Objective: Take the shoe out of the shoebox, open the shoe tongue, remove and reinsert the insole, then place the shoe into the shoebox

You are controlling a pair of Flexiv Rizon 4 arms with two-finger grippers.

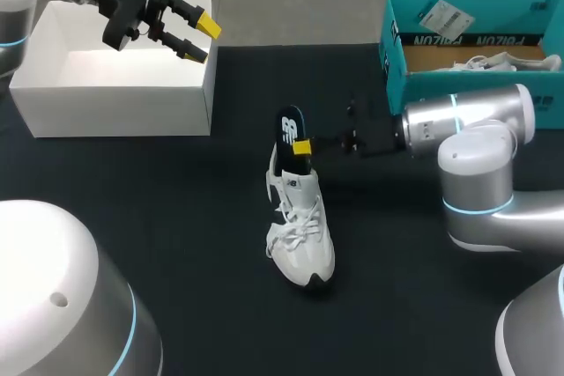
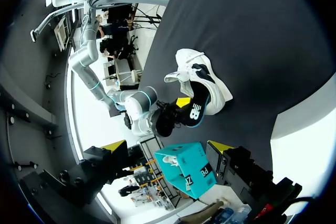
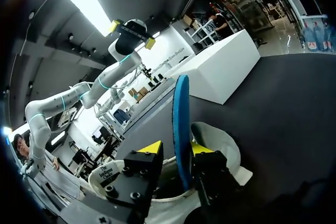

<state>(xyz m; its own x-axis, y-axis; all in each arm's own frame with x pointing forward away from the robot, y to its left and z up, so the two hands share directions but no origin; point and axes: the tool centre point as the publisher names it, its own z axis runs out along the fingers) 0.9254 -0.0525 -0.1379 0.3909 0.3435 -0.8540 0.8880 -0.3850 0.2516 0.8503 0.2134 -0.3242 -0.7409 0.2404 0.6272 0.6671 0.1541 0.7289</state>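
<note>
The white shoe [image 1: 302, 237] stands upright on the black table, toe toward the front. Its dark blue insole [image 1: 291, 128] sticks up out of the heel opening. My right gripper [image 1: 302, 147] comes in from the right at heel height. In the right wrist view the insole [image 3: 181, 124] stands on edge between my right gripper's [image 3: 175, 148] yellow tips, against one finger with a gap to the other, so the gripper is open. The shoe's white collar [image 3: 216, 141] lies under the fingers. My left gripper [image 1: 198, 34] hangs open and empty over the white box. The teal shoebox [image 1: 414, 77] sits at the back right.
A white open box [image 1: 115, 99] stands at the back left. Another white shoe [image 1: 493, 63] lies inside the teal shoebox. From the left wrist, the shoe [image 2: 202, 80], insole [image 2: 197, 109] and teal box [image 2: 189, 169] lie well ahead of the left gripper [image 2: 167, 148].
</note>
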